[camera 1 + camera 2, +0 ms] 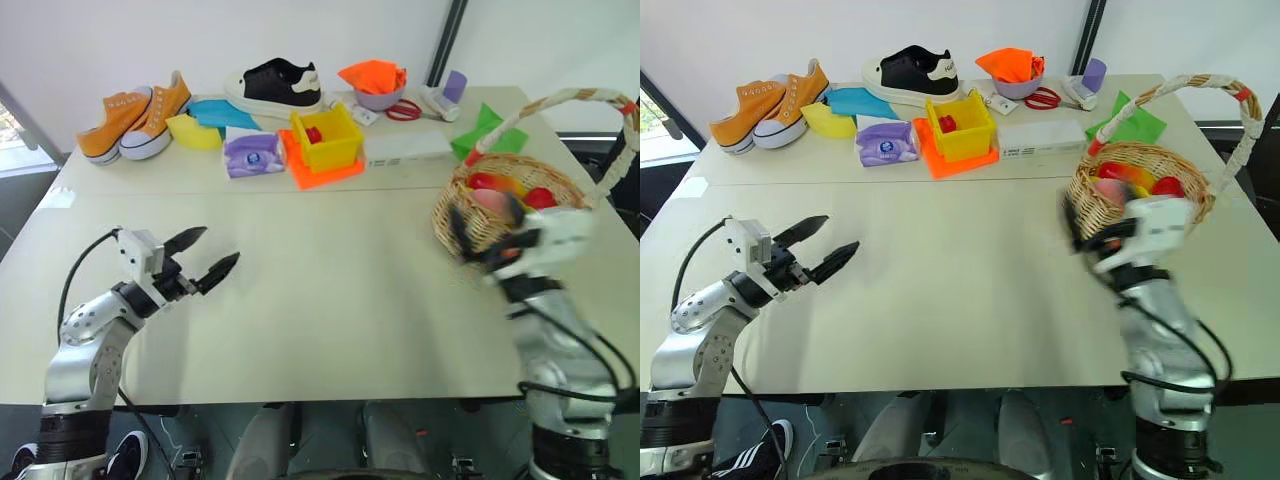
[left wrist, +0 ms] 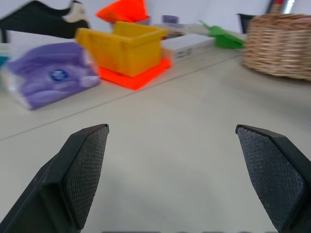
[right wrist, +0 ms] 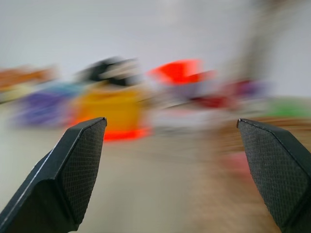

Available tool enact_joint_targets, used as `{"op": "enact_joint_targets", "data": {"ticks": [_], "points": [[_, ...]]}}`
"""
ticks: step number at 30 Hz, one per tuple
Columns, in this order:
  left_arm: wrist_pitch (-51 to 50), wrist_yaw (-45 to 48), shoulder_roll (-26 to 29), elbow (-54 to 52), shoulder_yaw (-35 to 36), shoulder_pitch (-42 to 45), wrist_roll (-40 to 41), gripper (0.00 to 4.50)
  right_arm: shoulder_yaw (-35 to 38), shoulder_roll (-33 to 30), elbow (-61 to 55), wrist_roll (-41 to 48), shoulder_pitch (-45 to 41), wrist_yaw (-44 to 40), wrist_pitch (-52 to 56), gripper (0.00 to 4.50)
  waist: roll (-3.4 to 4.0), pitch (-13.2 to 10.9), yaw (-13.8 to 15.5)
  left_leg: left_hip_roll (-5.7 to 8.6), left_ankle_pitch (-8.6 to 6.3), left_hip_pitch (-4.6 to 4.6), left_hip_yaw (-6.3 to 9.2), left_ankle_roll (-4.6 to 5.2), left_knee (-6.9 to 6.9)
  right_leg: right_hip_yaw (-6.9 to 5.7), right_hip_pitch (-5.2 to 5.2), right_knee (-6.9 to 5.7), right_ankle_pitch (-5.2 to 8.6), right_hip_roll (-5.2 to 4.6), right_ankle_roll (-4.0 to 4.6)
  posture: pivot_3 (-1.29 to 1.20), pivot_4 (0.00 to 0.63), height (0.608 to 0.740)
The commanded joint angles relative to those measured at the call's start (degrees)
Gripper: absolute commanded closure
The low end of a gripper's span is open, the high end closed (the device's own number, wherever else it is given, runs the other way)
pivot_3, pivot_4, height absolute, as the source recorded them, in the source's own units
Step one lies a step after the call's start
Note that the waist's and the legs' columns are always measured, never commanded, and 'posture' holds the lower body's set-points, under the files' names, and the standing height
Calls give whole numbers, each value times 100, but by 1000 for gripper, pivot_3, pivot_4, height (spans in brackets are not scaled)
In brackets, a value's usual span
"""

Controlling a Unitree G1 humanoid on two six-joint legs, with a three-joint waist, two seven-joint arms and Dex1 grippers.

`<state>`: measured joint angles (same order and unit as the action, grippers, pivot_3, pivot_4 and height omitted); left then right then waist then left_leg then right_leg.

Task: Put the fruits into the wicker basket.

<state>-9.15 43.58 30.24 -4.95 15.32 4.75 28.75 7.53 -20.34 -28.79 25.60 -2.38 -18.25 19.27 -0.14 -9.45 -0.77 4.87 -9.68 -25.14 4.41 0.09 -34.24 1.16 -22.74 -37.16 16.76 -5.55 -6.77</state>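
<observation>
**Resting fruits fill the basket, both grippers empty**

Sitting at the right side of the pale table (image 1: 320, 300), the wicker basket (image 1: 470, 215) already holds the fruits (image 1: 505, 192): red, yellow and pale pink rounded shapes heaped inside its woven tan bowl, under a tall arched handle wrapped in white. No fruit lies loose on the open tabletop, so the task looks finished or nearly so.

Blurred just in front of the basket's near wall, the right gripper (image 1: 1095, 235) has its 2 black fingers (image 3: 77, 165) spread wide with nothing between them; I judge it has just let go there. Well apart over bare table, the left gripper (image 1: 205, 258) is likewise wide open and empty, its textured pads (image 2: 85, 170) facing each other.

At the far edge, a glossy yellow box (image 1: 326, 136) stands on an orange tray (image 1: 320, 168), beside a soft purple tissue pack (image 1: 252, 153).
</observation>
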Motion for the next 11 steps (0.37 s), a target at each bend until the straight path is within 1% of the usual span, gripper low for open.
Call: {"op": "enact_joint_targets", "data": {"ticks": [1, 4, 6, 8, 11], "points": [[201, -556, -179, 529, 715, 113, 152, 0, -501, -475, 46, 320, -167, -1145, 247, 39, -2, 0, 15, 3, 0, 0, 0, 0, 0, -1, -4, 4, 0, -2, 0, 0, 150, 740], [358, -719, -246, 877, 891, -27, 15, 0, -897, -852, 509, -15, -276, -1862, -91, 39, -15, 4, 23, 5, 0, 0, 3, 0, -1, -7, -4, 16, -2, -3, -3, 0, 150, 740], [432, -791, -284, 826, 976, -161, -3, 0, -882, -859, 778, 99, -453, -2009, -4, 39, -21, 2, 18, 7, -1, 0, 4, 0, -1, -8, -2, 15, -2, -5, -3, 0, 150, 740], [399, -901, -342, 673, 1083, -277, 88, 0, -981, -951, 1012, -55, -590, -2233, -108, 39, -21, 2, 19, 6, -1, 0, 3, -2, -1, -6, 6, 14, -1, -6, -2, 0, 150, 740], [488, -1199, -380, 507, 1139, -353, -71, 0, -1093, -1071, 1215, -244, -660, -2520, -272, 39, -23, 2, 27, 6, -5, 0, 6, -8, -1, -8, 0, 13, -1, -6, -2, 0, 150, 740]]}}
